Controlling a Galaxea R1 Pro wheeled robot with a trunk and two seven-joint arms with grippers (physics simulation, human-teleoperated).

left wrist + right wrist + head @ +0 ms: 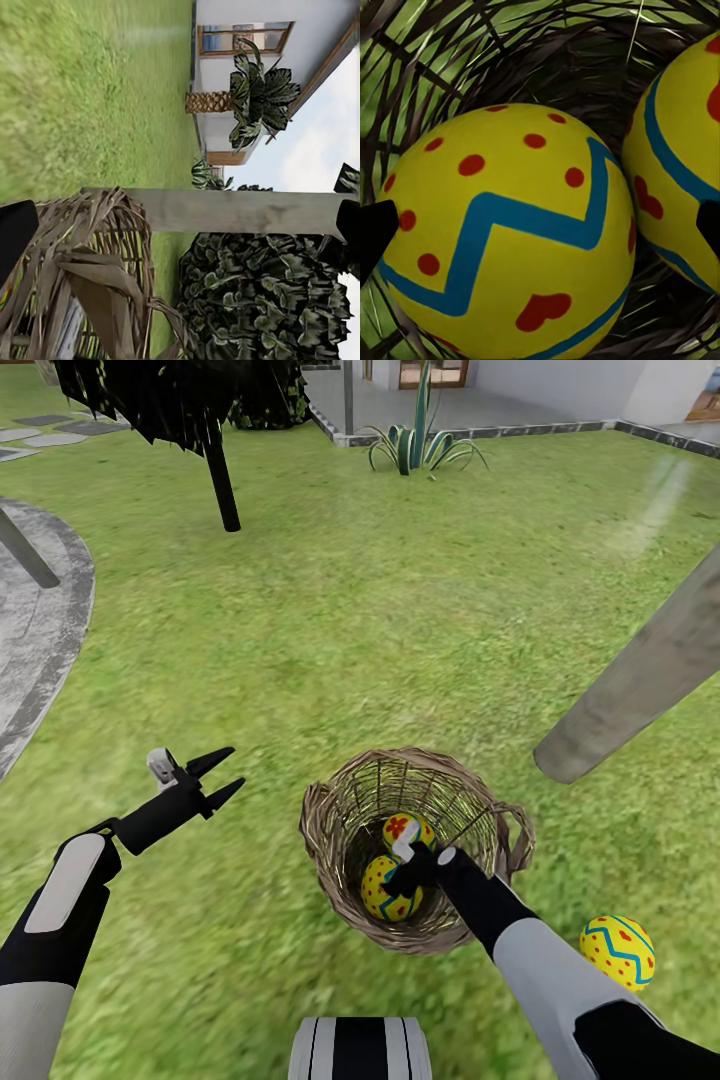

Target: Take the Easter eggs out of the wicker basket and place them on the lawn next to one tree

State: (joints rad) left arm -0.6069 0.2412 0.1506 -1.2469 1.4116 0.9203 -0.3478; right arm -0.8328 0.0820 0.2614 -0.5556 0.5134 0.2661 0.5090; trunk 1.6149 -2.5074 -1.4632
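Your right gripper (408, 878) reaches down inside the basket (330, 840), which stands on the lawn (400, 640) just in front of you. Two eggs lie in it: the nearer dotted egg (385, 890) and a second egg (408, 827) touching it on the far side. From the right wrist camera, the dotted egg (506, 232) sits squarely between the fingertips, which stand wide apart and do not clamp it; the second egg (679, 161) presses against its side. A third egg (618, 950) rests on the grass to the right of the basket, near the pale tree trunk (640, 675). Your left gripper (222, 775) hovers over the grass left of the basket, fingers apart and holding nothing.
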